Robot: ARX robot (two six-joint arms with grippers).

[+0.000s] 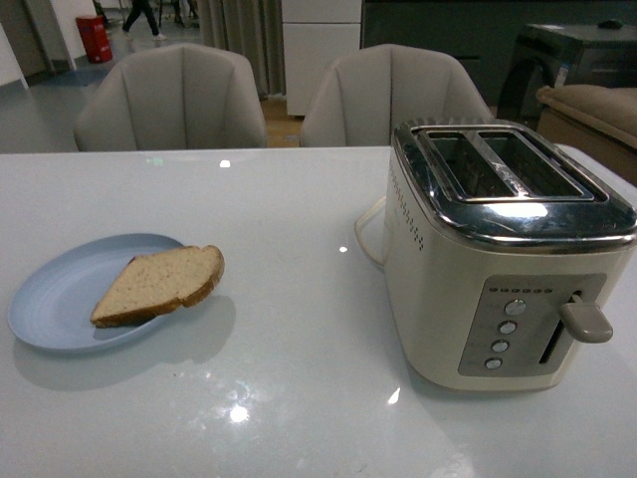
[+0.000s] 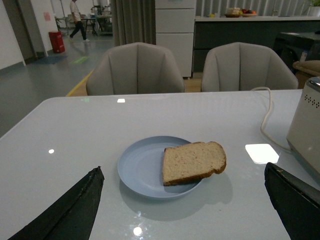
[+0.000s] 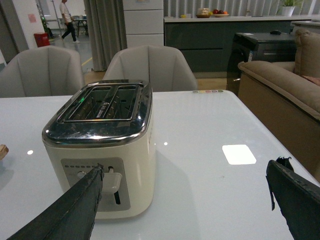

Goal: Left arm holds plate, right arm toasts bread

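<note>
Table (image 1: 299, 219): a glossy white top that carries everything and runs out ahead of both grippers.
Chairs: two grey padded chairs (image 1: 174, 95) (image 1: 393, 90) at the far edge of the table, well beyond both grippers.
Toaster (image 1: 438, 269): cream body with a chrome top and two slots facing up. It stands close ahead of the right gripper with its button panel turned toward it, and well apart from the left gripper, off to that gripper's right side.
Plate (image 1: 60, 299): pale blue, round and shallow, flat on the table. It lies straight ahead of the left gripper, in line with the gap between the fingers and not touched by them.
Bread (image 1: 159, 284): a whole slice with a brown crust, lying flat on the plate ahead of the left gripper. Its rounded end hangs over the rim on the toaster side.
Left gripper (image 2: 182, 170): spread wide, holding nothing; only its two black fingers (image 2: 75, 210) show.
Right gripper (image 3: 185, 167): also spread wide and holding nothing. One black finger (image 3: 75, 210) shows in front of the toaster's panel; it does not touch it.
Cord (image 2: 265, 110): pale, curving over the table from the back of the toaster, ahead and to the right of the left gripper.
Lever (image 1: 587, 321): a beige tab near the top of its slot, just beside the right gripper's finger.
</note>
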